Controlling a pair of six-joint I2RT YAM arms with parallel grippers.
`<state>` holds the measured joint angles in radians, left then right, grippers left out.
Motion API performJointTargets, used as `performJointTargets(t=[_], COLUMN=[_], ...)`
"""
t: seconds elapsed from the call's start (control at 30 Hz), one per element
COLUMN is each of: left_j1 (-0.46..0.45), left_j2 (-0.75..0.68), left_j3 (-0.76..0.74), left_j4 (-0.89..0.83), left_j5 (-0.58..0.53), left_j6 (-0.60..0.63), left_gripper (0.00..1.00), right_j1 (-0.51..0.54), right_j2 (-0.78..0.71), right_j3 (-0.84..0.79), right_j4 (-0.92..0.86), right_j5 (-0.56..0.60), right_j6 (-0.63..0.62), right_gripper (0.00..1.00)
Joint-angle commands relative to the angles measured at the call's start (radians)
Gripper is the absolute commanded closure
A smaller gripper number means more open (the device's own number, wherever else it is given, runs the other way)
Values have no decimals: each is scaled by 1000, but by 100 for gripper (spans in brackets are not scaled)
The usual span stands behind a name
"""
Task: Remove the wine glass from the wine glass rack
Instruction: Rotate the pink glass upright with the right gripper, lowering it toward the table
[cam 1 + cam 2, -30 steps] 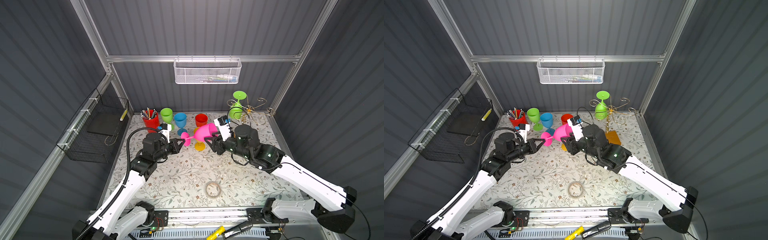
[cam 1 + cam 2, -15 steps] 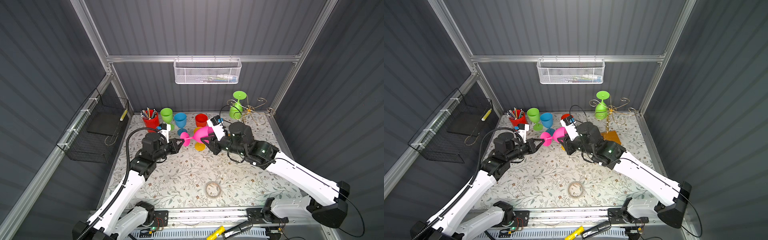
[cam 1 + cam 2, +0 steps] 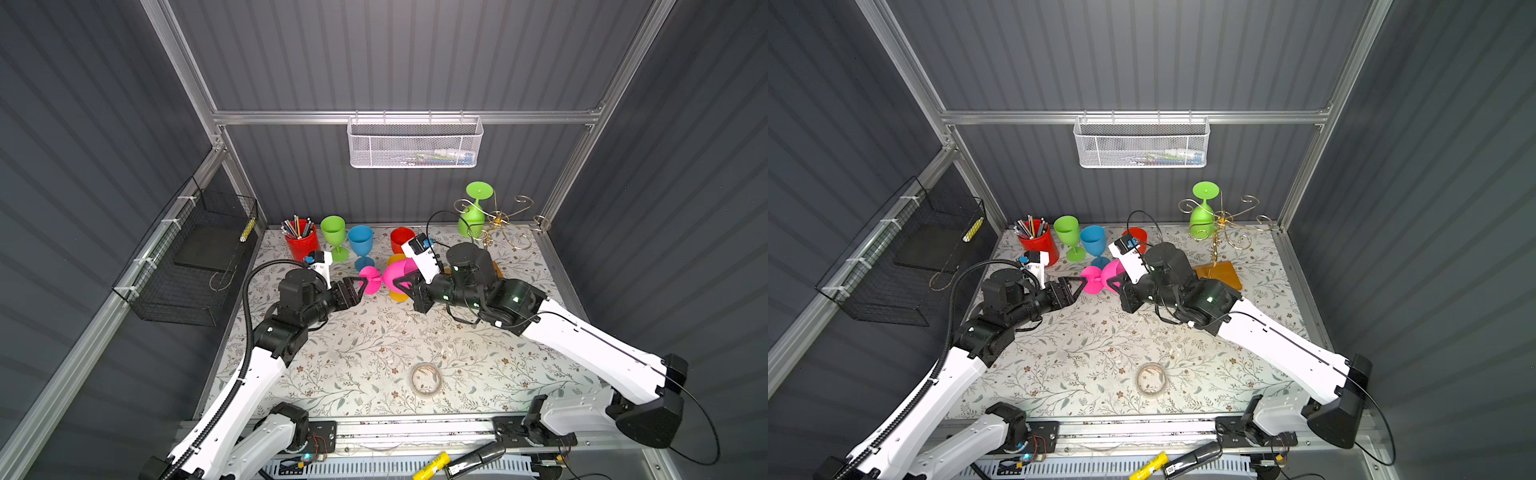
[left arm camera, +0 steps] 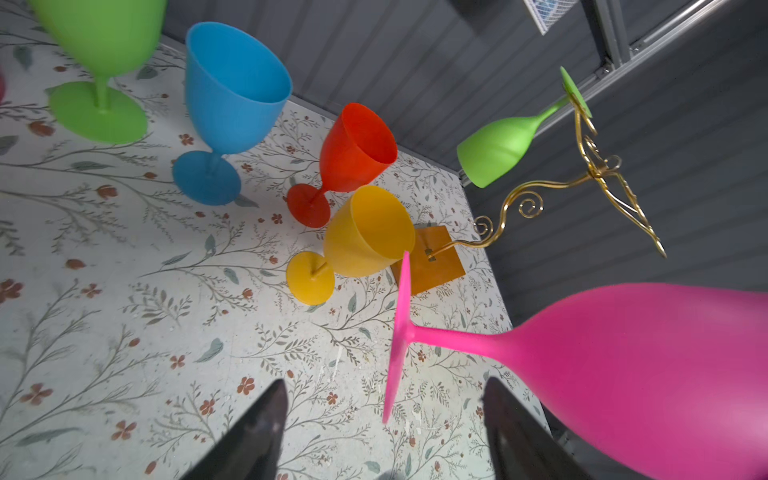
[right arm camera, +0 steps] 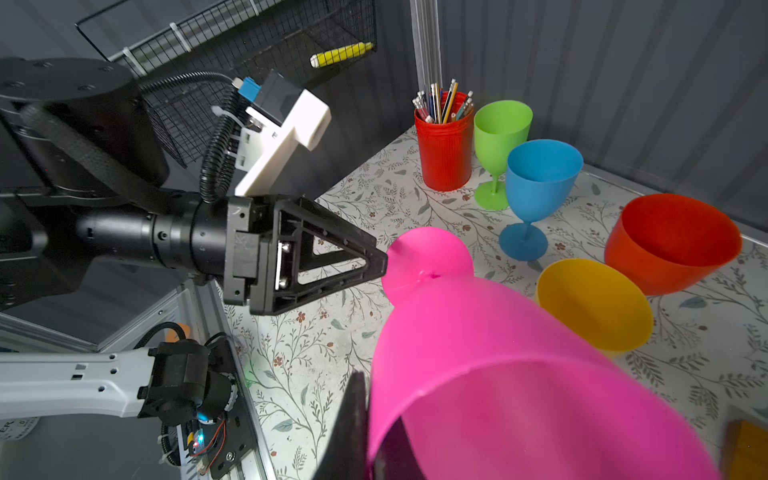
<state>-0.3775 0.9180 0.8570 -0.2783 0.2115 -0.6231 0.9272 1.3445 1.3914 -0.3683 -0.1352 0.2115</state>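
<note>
Grey ribbed walls close in a floral tabletop (image 3: 374, 353). Well away from the wine glass rack (image 3: 498, 220), the pink wine glass (image 3: 392, 276) lies level in the air. The left gripper (image 3: 358, 286), clamped on its foot a moment ago, now stands wide, while the right gripper (image 3: 406, 287) has closed, pinching the bowl rim. The handover looks done, so the right arm alone carries it. A green wine glass (image 3: 471, 216) hangs upside down on the rack

White shells and black joints on the left arm (image 3: 253, 382) and right arm (image 3: 590, 349), a ribbed black hose (image 3: 248, 316) running to the white camera bracket (image 5: 286, 133), and there's the left gripper (image 3: 360, 286) with black triangular cut-out fingers (image 5: 374, 264).
</note>
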Motion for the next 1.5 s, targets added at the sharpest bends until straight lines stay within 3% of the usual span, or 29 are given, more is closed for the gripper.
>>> performJointTargets(t=[0.0,0.2,0.37,0.6,0.83,1.47], left_j1=[8,45,165,380,519,551], left_j2=[-9,35,112,231,281,238], left_j3=[63,167,267,311,267,127], left_j4=[-113,-206,-220,-137,-23,85], left_j5=[-124,-280,-248,10,244,197], left_j6=[38,111,136,97,88,141], left_gripper=[15,2,0,0,0,0], right_j1=[19,67,105,110,111,110], right_j2=[19,81,187,325,455,718], right_j3=[45,100,208,325,453,674], right_j4=[-12,-74,-179,-275,-379,-476], right_j5=[32,121,222,252,285,312], right_j6=[-16,-26,-23,-1,-15,-55], right_gripper=[100,100,100,100,100,100])
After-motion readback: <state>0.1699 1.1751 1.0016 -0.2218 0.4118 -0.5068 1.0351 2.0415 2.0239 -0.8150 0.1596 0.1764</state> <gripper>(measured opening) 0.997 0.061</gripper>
